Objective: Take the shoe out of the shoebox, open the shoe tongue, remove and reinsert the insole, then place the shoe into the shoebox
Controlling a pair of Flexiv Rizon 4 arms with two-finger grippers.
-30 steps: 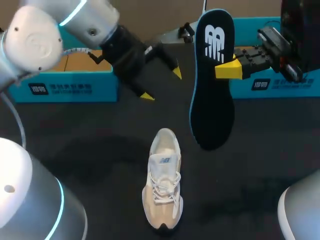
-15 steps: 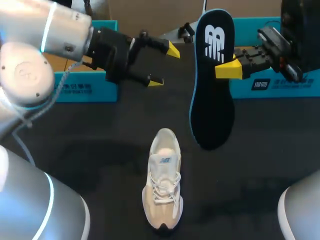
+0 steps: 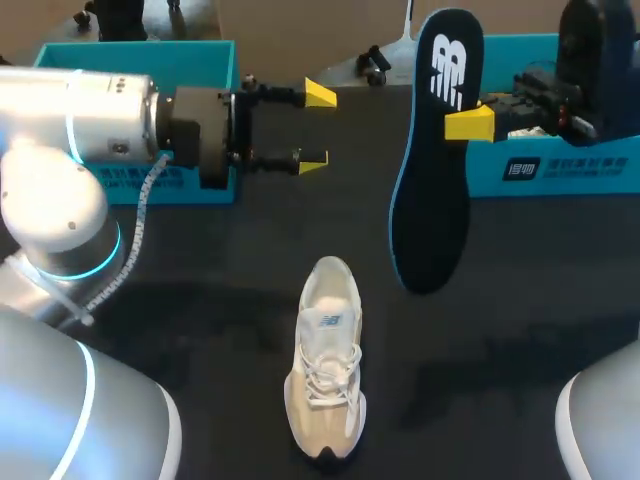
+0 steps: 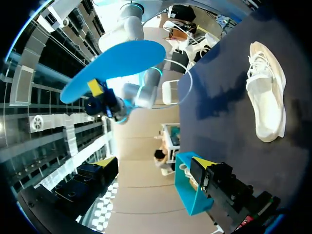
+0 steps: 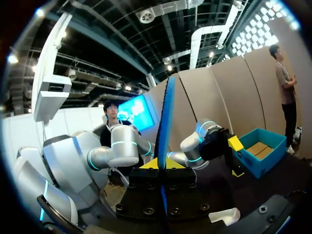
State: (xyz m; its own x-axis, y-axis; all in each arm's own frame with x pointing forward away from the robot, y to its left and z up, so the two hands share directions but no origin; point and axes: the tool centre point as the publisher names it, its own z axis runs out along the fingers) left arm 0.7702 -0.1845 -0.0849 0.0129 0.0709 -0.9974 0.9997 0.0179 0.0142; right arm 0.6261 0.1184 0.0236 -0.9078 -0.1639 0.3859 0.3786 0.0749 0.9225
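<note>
A white and beige shoe (image 3: 325,365) lies on the black table, toe toward the near side; it also shows ahead of the left wrist camera (image 4: 265,97). My right gripper (image 3: 468,123) is shut on a black insole (image 3: 435,160) with a blue rim, holding it upright in the air, right of the shoe and beyond it. In the right wrist view the insole (image 5: 165,122) stands edge-on between the yellow tips (image 5: 158,164). My left gripper (image 3: 316,130) is open and empty, level above the table left of the insole, pointing at it. Its blue underside (image 4: 117,61) shows in the left wrist view.
A teal shoebox (image 3: 140,175) stands at the far left behind my left arm, also seen as (image 5: 261,151). A second teal box part (image 3: 560,165) sits at the far right under my right arm. Bare black tabletop surrounds the shoe.
My left arm swung so its open gripper now points level toward the insole, a little higher than before. The right gripper and insole shifted slightly away and right. The shoe stayed put.
</note>
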